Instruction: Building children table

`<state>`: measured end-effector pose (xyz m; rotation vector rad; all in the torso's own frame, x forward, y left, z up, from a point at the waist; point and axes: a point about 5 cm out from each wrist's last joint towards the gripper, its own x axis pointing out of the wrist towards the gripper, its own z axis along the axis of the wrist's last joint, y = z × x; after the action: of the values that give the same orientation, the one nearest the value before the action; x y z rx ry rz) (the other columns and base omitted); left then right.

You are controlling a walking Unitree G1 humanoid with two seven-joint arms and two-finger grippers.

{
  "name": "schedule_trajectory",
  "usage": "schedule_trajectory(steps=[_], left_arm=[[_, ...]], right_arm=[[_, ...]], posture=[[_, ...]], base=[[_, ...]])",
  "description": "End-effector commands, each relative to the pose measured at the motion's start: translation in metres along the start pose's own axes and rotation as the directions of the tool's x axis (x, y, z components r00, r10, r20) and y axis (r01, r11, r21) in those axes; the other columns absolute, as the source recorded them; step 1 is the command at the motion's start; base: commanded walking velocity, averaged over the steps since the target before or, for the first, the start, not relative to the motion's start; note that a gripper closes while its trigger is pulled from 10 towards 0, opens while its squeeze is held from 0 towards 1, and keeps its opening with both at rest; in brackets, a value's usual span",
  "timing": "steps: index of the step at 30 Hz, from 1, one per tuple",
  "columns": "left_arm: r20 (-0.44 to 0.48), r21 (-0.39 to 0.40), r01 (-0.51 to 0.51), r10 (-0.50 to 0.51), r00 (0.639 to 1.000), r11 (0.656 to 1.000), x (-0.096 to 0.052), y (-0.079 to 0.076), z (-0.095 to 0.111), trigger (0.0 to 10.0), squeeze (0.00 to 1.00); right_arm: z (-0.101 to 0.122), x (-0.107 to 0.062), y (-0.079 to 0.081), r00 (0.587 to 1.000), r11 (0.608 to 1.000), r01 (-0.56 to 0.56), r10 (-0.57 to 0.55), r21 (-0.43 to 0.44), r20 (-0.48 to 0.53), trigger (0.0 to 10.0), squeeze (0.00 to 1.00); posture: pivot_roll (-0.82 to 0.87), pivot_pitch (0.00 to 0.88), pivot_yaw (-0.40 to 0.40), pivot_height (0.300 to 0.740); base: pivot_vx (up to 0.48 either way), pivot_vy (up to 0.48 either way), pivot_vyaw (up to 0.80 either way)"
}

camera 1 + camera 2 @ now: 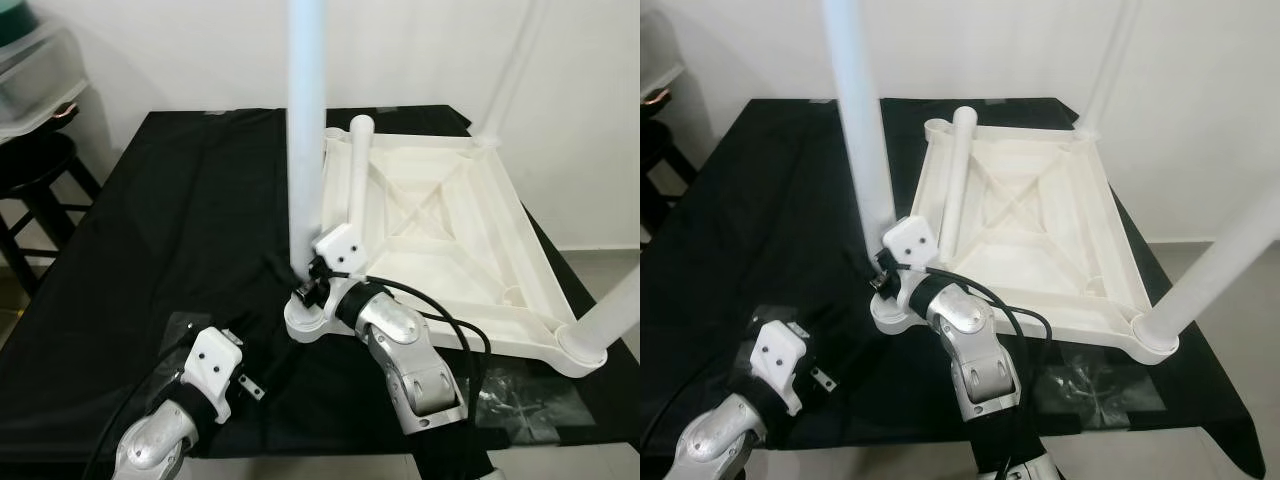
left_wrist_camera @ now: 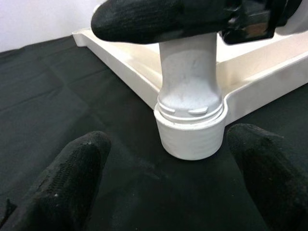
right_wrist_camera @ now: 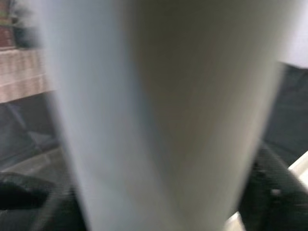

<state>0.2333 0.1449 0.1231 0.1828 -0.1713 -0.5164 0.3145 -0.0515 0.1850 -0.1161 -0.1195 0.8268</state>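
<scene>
The white table top (image 1: 440,230) lies upside down on a black cloth. An upright white leg (image 1: 305,130) stands in the near-left corner socket (image 2: 190,137). My right gripper (image 1: 312,278) is open around this leg just above the socket; in the right wrist view the leg (image 3: 163,115) sits between its dark fingers (image 3: 269,187). My left gripper (image 2: 168,144) is open, low on the cloth in front of the socket and apart from it. A loose leg (image 1: 352,180) lies across the top's left side. Two more legs stand at the far-right corner (image 1: 510,70) and the near-right corner (image 1: 615,310).
A dark stool (image 1: 40,170) and a clear plastic box (image 1: 30,80) stand to the left of the covered table. A clear plastic bag (image 1: 510,395) lies on the cloth near the front right edge. A white wall is behind.
</scene>
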Motion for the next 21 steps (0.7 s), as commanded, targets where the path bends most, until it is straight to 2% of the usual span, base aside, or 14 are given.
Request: schedule_trajectory(steps=[1, 2, 3, 5, 6, 7, 8, 9, 10, 11, 15, 17, 20, 21], left_arm=[[-0.016, -0.011, 0.002, -0.002, 1.0, 1.0, -0.001, -0.001, -0.003, 10.0, 0.0], [-0.016, -0.011, 0.002, -0.002, 1.0, 1.0, -0.001, -0.001, -0.003, 10.0, 0.0], [-0.015, -0.011, 0.001, -0.001, 1.0, 1.0, -0.001, -0.002, -0.003, 10.0, 0.0], [-0.014, -0.012, -0.003, 0.003, 1.0, 1.0, -0.001, -0.002, -0.003, 10.0, 0.0], [-0.014, -0.012, -0.003, 0.003, 1.0, 1.0, -0.001, -0.002, -0.003, 10.0, 0.0], [-0.014, -0.013, -0.004, 0.004, 1.0, 1.0, -0.001, -0.003, -0.003, 10.0, 0.0], [-0.014, -0.013, -0.006, 0.006, 1.0, 1.0, -0.002, -0.003, -0.003, 10.0, 0.0], [-0.014, -0.013, -0.006, 0.006, 1.0, 1.0, -0.002, -0.003, -0.003, 10.0, 0.0], [-0.017, -0.011, -0.008, 0.008, 1.0, 1.0, -0.003, -0.003, -0.003, 10.0, 0.0], [-0.017, -0.011, -0.008, 0.008, 1.0, 1.0, -0.003, -0.003, -0.003, 10.0, 0.0], [-0.029, -0.002, -0.02, 0.02, 0.999, 1.0, -0.01, 0.001, -0.002, 10.0, 0.0], [-0.029, -0.002, -0.02, 0.02, 0.999, 1.0, -0.01, 0.001, -0.002, 10.0, 0.0], [-0.031, 0.0, -0.022, 0.022, 0.999, 1.0, -0.011, 0.001, -0.002, 10.0, 0.0], [-0.036, 0.003, -0.025, 0.026, 0.999, 1.0, -0.013, 0.002, -0.002, 10.0, 0.0]], right_arm=[[0.015, 0.003, -0.002, 0.992, 0.994, -0.112, 0.112, -0.001, 0.05, 10.0, 1.0], [0.015, 0.003, -0.002, 0.992, 0.994, -0.112, 0.112, -0.001, 0.05, 10.0, 1.0], [0.022, 0.003, -0.005, 0.978, 0.98, -0.196, 0.197, -0.026, 0.071, 10.0, 1.0], [0.033, 0.001, -0.007, 0.913, 0.914, -0.393, 0.401, -0.103, 0.075, 10.0, 1.0], [0.033, 0.001, -0.007, 0.913, 0.914, -0.393, 0.401, -0.103, 0.075, 10.0, 1.0], [0.034, 0.002, -0.01, 0.895, 0.891, -0.432, 0.443, -0.139, 0.06, 10.0, 0.47], [0.033, 0.003, -0.014, 0.869, 0.862, -0.484, 0.494, -0.153, 0.037, 10.0, 0.0], [0.033, 0.003, -0.014, 0.869, 0.862, -0.484, 0.494, -0.153, 0.037, 10.0, 0.0], [0.033, 0.004, -0.016, 0.836, 0.826, -0.54, 0.549, -0.16, 0.012, 10.0, 0.0], [0.033, 0.004, -0.016, 0.836, 0.826, -0.54, 0.549, -0.16, 0.012, 10.0, 0.0], [0.047, 0.013, -0.024, 0.677, 0.674, -0.733, 0.735, -0.096, -0.013, 10.0, 0.0], [0.047, 0.013, -0.024, 0.677, 0.674, -0.733, 0.735, -0.096, -0.013, 10.0, 0.0], [0.049, 0.015, -0.025, 0.656, 0.652, -0.753, 0.755, -0.086, -0.018, 10.0, 0.0], [0.049, 0.019, -0.026, 0.632, 0.63, -0.774, 0.774, -0.068, -0.025, 10.0, 0.0]], posture=[[0.01, 0.174, 0.005, 0.74], [0.01, 0.174, 0.005, 0.74], [0.01, 0.177, 0.003, 0.74], [0.01, 0.176, 0.0, 0.74], [0.01, 0.176, 0.0, 0.74], [0.02, 0.179, -0.004, 0.74], [0.02, 0.18, -0.005, 0.74], [0.02, 0.18, -0.005, 0.74], [0.03, 0.182, -0.006, 0.74], [0.03, 0.182, -0.006, 0.74], [0.06, 0.194, -0.008, 0.74], [0.06, 0.194, -0.008, 0.74], [0.06, 0.194, -0.008, 0.74], [0.07, 0.199, -0.01, 0.74]], base=[[0.0, 0.0, 0.0], [0.0, 0.0, 0.0], [0.0, 0.0, 0.0], [0.0, 0.0, 0.0], [0.0, 0.0, 0.0], [0.0, 0.0, 0.0], [0.0, 0.0, 0.0], [0.0, 0.0, 0.0], [0.0, 0.0, 0.0], [0.0, 0.0, 0.0], [0.0, 0.0, 0.0], [0.0, 0.0, 0.0], [0.0, 0.0, 0.0], [0.0, 0.0, 0.0]])
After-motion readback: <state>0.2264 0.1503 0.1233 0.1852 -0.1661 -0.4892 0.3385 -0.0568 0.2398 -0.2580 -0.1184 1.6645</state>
